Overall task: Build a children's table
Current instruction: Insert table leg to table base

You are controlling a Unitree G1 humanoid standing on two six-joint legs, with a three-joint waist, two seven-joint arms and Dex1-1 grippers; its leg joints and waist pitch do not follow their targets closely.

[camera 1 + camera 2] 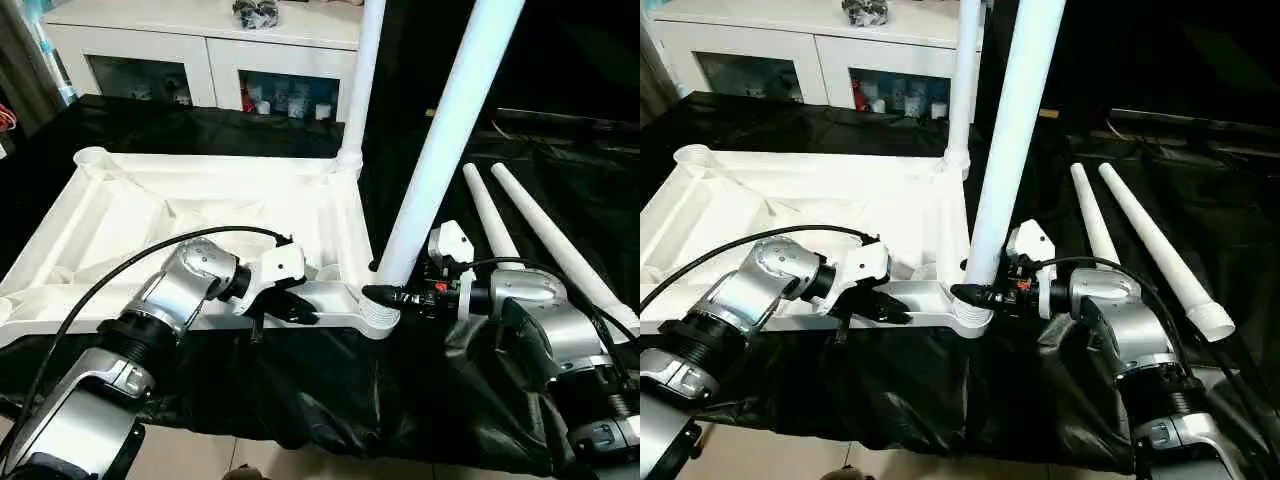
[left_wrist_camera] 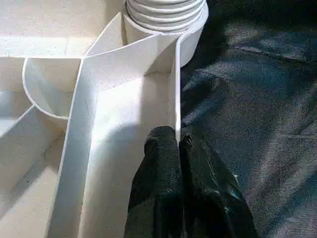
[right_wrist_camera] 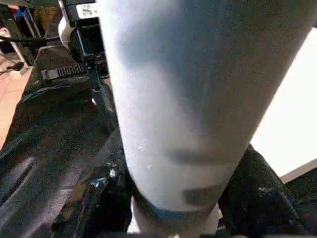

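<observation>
The white table top (image 1: 150, 215) lies upside down on black cloth, ribbed underside up. One leg (image 1: 362, 80) stands upright in the far right corner socket. A second leg (image 1: 445, 140) leans with its base at the near right corner socket (image 1: 378, 318). My right gripper (image 1: 385, 294) is shut around this leg just above the socket, and the leg (image 3: 178, 99) looms large between its fingers. My left gripper (image 1: 303, 310) is shut on the table top's near rim (image 2: 177, 99), one finger on each side of the thin wall. Two more legs (image 1: 492, 220) (image 1: 555, 245) lie on the cloth at the right.
A white cabinet with glass doors (image 1: 200, 50) stands behind the table. The far left corner socket (image 1: 90, 157) is open. Black cloth (image 1: 330, 390) hangs over the near edge, with floor below. Cables run along both forearms.
</observation>
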